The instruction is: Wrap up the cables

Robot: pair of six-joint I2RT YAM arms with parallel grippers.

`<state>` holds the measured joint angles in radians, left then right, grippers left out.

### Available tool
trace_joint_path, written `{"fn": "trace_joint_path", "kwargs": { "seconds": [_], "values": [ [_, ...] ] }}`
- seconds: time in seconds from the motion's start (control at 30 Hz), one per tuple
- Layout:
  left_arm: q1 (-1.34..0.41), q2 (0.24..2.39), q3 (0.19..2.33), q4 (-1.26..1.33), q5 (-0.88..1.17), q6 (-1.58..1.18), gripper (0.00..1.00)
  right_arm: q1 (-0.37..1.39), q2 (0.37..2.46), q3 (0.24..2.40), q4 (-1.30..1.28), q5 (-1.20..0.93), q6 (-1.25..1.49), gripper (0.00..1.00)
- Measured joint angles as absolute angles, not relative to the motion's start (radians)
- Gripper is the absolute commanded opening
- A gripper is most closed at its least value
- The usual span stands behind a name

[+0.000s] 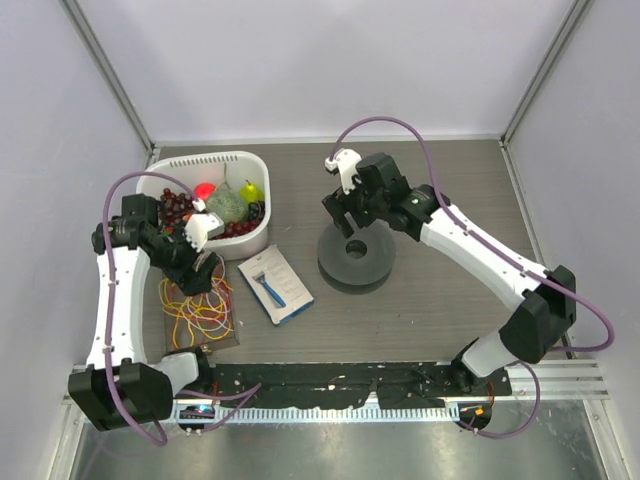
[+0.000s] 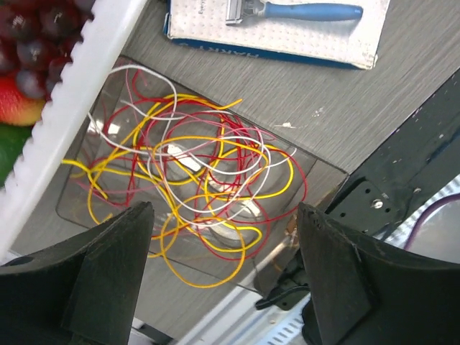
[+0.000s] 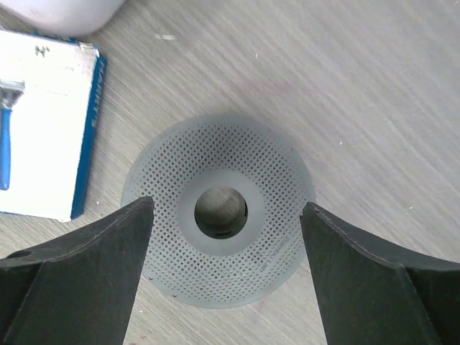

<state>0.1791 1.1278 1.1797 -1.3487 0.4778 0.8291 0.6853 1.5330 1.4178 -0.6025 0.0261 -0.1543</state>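
Observation:
A loose tangle of thin yellow, red and white wires [image 2: 194, 190] lies in a shallow clear tray [image 2: 316, 169] at the left front of the table [image 1: 195, 315]. My left gripper [image 2: 224, 241] is open and empty well above the tangle [image 1: 198, 272]. The dark grey round perforated spool [image 1: 355, 260] stands mid-table, apart from the wires. My right gripper [image 3: 226, 215] is open and empty well above the spool [image 3: 221, 269]. No wire shows on the spool.
A white basket [image 1: 255, 235] of grapes and other fruit stands behind the wire tray, its wall [image 2: 79, 79] close to it. A blue razor [image 1: 276, 285] on a flat white box lies between tray and spool [image 2: 287, 32] [image 3: 43, 122]. A black rail [image 1: 330, 380] runs along the near edge.

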Motion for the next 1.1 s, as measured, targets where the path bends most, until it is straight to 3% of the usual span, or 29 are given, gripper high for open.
{"fn": "trace_joint_path", "kwargs": {
  "seconds": [0.27, 0.43, 0.6, 1.1],
  "values": [
    [0.179, 1.136, 1.084, -1.345, 0.533, 1.270, 0.81, 0.685, 1.329, 1.297, -0.443, -0.064, -0.167, 0.89],
    [0.179, 1.099, 1.035, -1.343, 0.537, 1.570, 0.61, 0.685, 1.253, 1.253, -0.362, -0.149, -0.147, 0.89],
    [0.179, 1.068, 0.995, -1.345, 0.534, 1.836, 0.53, 0.685, 1.155, 1.145, -0.236, -0.227, -0.122, 0.89],
    [0.179, 1.180, 0.892, -1.338, 0.517, 1.973, 0.41, 0.685, 1.178, 1.123, -0.194, -0.347, -0.114, 0.89]
  ]
}}
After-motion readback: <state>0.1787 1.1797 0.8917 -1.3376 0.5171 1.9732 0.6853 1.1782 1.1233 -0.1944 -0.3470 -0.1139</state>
